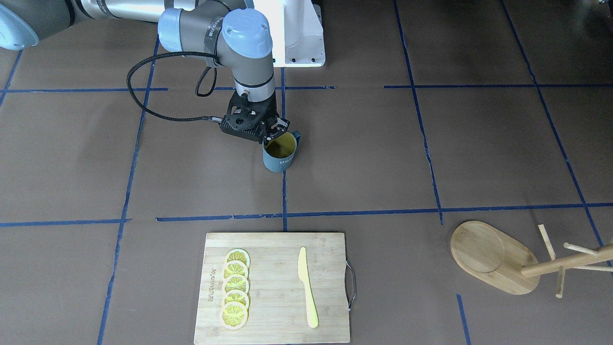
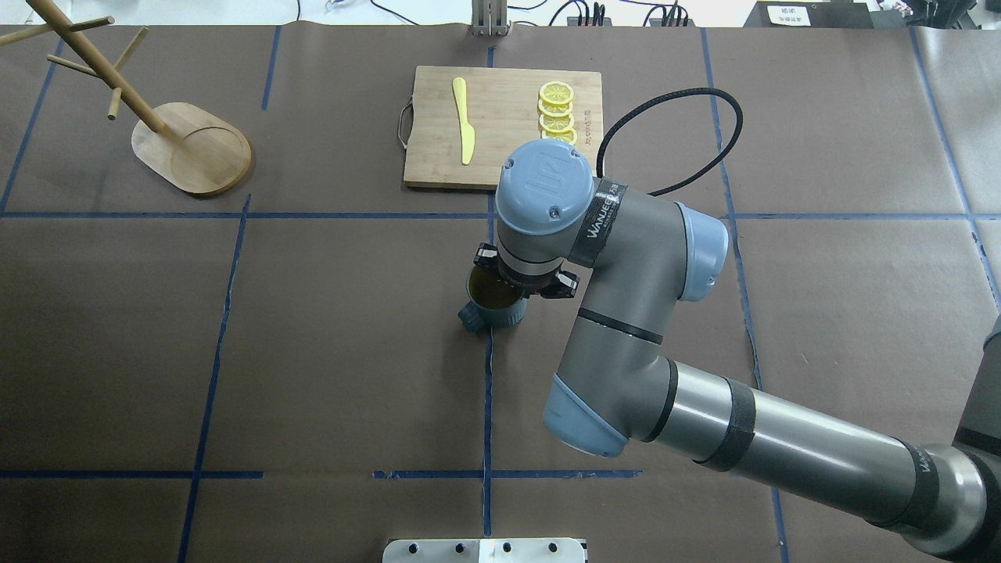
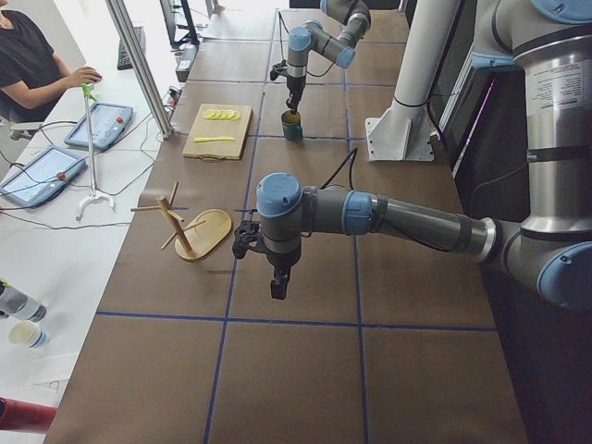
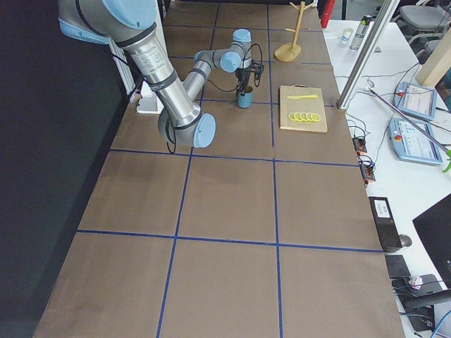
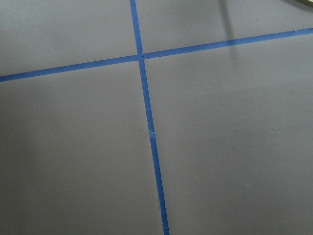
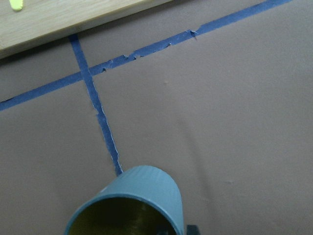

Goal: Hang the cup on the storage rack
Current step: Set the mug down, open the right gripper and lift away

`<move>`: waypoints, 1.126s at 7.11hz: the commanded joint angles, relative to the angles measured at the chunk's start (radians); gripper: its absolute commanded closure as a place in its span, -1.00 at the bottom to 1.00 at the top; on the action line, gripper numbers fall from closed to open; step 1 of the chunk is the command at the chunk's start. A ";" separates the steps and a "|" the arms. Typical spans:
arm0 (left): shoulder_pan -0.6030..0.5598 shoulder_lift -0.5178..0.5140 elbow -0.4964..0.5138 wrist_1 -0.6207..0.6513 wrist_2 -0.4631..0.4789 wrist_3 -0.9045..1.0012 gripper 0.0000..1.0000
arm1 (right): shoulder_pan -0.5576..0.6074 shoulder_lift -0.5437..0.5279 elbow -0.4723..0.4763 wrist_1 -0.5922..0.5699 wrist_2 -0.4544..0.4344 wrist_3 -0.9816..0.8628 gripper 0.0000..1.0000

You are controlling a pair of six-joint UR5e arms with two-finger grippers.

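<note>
The storage rack [image 2: 191, 148] stands far left. My left claw [image 3: 277, 289] hangs over the table [image 3: 305, 319]; spread or closed, I cannot tell. Mid-table, my right claw [image 1: 272, 134] pinches the upright cup [image 1: 279, 155] by its rim.

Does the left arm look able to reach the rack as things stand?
Probably yes: the left end effector hangs close beside the rack, with nothing between them. The right arm is far off, at the cup.
</note>
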 commanded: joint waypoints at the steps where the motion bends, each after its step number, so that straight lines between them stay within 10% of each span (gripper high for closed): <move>1: 0.002 0.000 0.000 0.000 0.000 0.000 -1.00 | -0.001 0.000 0.004 0.001 0.001 -0.005 -0.46; 5: 0.023 -0.003 -0.006 -0.043 -0.102 -0.005 -1.00 | 0.169 -0.135 0.241 -0.005 0.139 -0.005 -0.98; 8: 0.177 -0.026 -0.013 -0.399 -0.198 -0.129 -1.00 | 0.317 -0.321 0.361 -0.004 0.256 -0.151 -0.98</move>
